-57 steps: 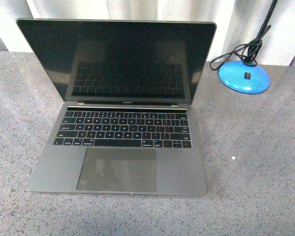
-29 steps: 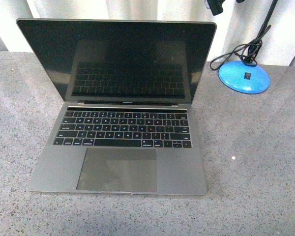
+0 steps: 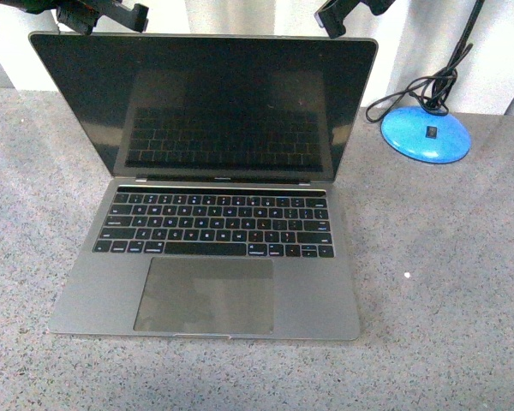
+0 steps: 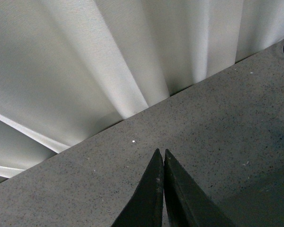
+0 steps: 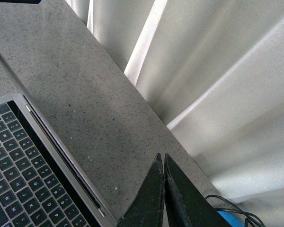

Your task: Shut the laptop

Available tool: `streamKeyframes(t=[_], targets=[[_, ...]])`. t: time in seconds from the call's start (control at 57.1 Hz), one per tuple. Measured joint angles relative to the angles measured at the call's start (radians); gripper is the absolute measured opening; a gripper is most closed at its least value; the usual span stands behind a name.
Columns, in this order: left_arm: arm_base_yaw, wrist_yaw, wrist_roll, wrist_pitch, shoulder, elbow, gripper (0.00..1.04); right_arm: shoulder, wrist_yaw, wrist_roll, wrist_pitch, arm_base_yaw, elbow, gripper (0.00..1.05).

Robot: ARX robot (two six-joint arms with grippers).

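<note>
Your left tool (image 3: pixel 103 15) and right tool (image 3: pixel 349 12) each have their fingers pressed together, pinching nothing. They hover at the two top corners of the lid. Below them the laptop (image 3: pixel 214 184) stands open on the worktop (image 3: pixel 445 257), its screen tilted back. Set both closed tips behind the top edge, then press forward and down evenly and slowly so the base doesn't skid. Both arms reach in from above, with only their ends showing. Keep your right tool away from the blue lamp base (image 3: pixel 425 134) beside it.
</note>
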Motion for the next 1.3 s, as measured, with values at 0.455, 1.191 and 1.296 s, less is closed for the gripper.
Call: streamKeyframes(t=[0.455,1.191,1.296], targets=[[-0.005,0.001,0.017,-0.017,-0.003,-0.018,0.04,0.030,-0.004,0.003,0.026,0.008,-0.043,0.01],[-0.018,0.007,0.025,-0.018,-0.033,-0.068,0.04,0.015,-0.004,0.023,0.068,0.023,-0.118,0.01],[-0.019,0.005,0.024,-0.011,-0.044,-0.087,0.04,0.013,-0.004,0.022,0.073,0.025,-0.128,0.01]])
